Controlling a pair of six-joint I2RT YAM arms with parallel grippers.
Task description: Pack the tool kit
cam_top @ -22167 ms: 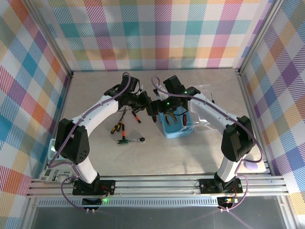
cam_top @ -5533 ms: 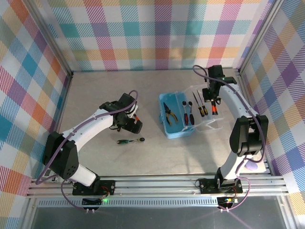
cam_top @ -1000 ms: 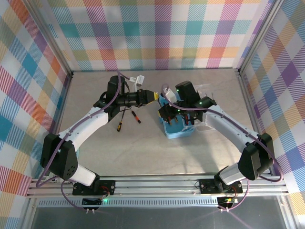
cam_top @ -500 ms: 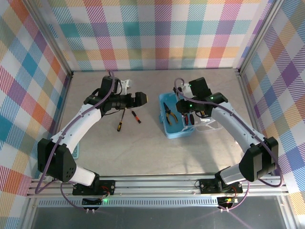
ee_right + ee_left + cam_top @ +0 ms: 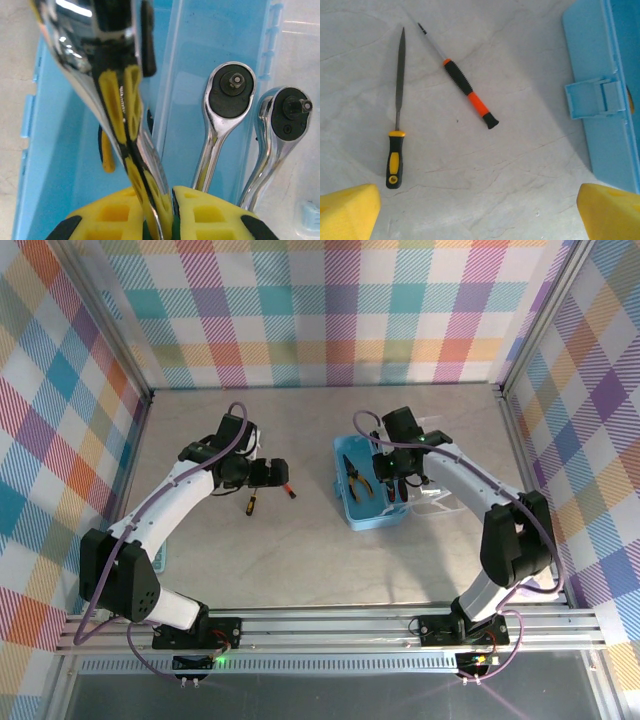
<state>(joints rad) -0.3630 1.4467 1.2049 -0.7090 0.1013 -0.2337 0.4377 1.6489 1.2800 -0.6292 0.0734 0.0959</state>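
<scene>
Over the pale table (image 5: 300, 570), the left gripper (image 5: 479, 212) hangs spread wide, nearest the yellow-handled file (image 5: 395, 150) and orange-banded screwdriver (image 5: 466, 90), handles toward it, shafts pointing away. Rightward, the right gripper (image 5: 162, 207) clamps a chrome tool (image 5: 117, 100) above the open blue box (image 5: 370, 518); plaid walls (image 5: 330, 310) stand beyond.

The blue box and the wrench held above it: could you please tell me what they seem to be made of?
The box looks like glossy light-blue plastic, judging by its smooth, slightly see-through walls. The wrench in the right claw looks like chromed or polished steel: it is mirror-bright and carries yellow reflections.
</scene>
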